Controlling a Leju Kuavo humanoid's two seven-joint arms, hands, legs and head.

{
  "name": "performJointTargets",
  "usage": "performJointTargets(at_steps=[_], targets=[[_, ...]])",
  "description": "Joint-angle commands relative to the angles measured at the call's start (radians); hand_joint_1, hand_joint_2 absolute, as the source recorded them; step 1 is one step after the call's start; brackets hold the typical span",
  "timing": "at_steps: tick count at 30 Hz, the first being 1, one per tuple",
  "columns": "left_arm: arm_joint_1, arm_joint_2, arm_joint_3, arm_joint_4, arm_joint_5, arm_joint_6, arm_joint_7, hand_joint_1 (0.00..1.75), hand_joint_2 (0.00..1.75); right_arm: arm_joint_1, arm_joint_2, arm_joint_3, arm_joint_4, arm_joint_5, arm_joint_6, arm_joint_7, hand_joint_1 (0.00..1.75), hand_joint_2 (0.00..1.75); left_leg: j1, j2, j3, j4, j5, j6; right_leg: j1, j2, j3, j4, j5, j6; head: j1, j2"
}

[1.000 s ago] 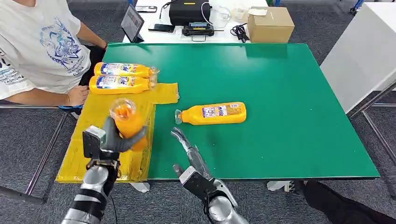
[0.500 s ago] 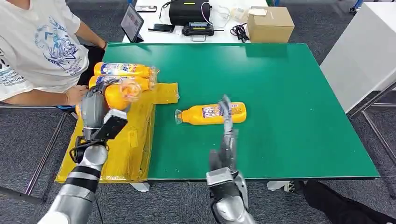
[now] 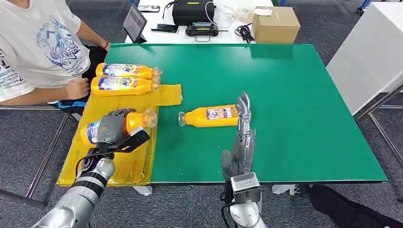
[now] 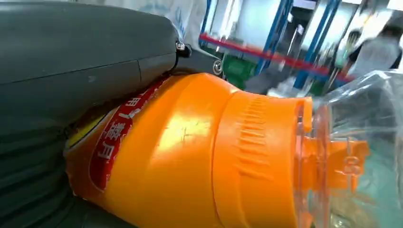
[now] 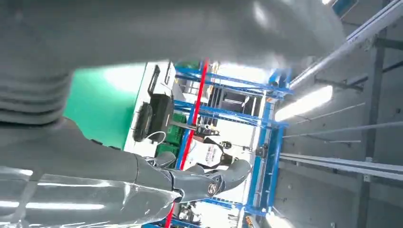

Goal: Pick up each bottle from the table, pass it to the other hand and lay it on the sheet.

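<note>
Bottle [image 3: 126, 124] lies gripped in left hand [image 3: 113, 127] over sheet [image 3: 116, 161], ready for release.
Right hand [image 3: 242, 137], fingers spread and empty, is held raised, pointing upward.

Four orange bottles in all: two lying side by side on the yellow sheet [image 3: 123, 161] at its far end [image 3: 124, 71] [image 3: 122, 84], one gripped in the left robot hand [image 3: 113, 127] over the sheet [image 3: 135, 121], one lying on the green table [image 3: 304, 118] [image 3: 216, 116]. One sheet. Two robot hands, the right [image 3: 241, 137] with fingers straight. One cardboard box [image 3: 274, 24]. One person [image 3: 38, 47].
</note>
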Motion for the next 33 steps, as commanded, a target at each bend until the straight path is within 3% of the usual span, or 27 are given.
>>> performJointTargets(at_steps=[1,18,24,33], targets=[[-0.044,0.012,-0.006,0.199,-0.014,-0.051,0.008,1.75,1.75,0.01,-0.009,-0.048,0.013,-0.01,0.024,0.007,0.0,1.75,0.0,0.001,0.003,-0.001,-0.001,-0.001,0.0,0.0,0.003,-0.001,0.0,-0.001,0.0,0.0],[-0.054,0.017,-0.053,0.206,-0.079,-0.182,0.026,1.75,1.75,-0.012,0.005,-0.041,0.081,0.006,0.079,0.019,0.0,1.75,0.0,0.001,0.01,-0.002,-0.001,-0.001,0.001,0.001,0.01,-0.001,-0.001,-0.002,0.0,0.0],[-0.054,0.042,-0.13,0.241,-0.183,-0.256,0.08,1.75,1.75,-0.022,0.01,-0.049,0.108,-0.009,0.117,0.038,0.0,1.75,0.0,0.002,0.012,-0.002,-0.001,-0.001,0.001,0.002,0.012,-0.001,0.0,-0.002,0.0,0.0],[-0.047,0.049,-0.127,0.256,-0.178,-0.293,0.082,1.75,1.75,-0.024,0.012,-0.052,0.12,-0.01,0.123,0.036,0.0,1.75,0.0,0.004,0.016,-0.003,-0.002,-0.002,0.001,0.004,0.015,-0.002,0.0,-0.002,0.0,0.0]])
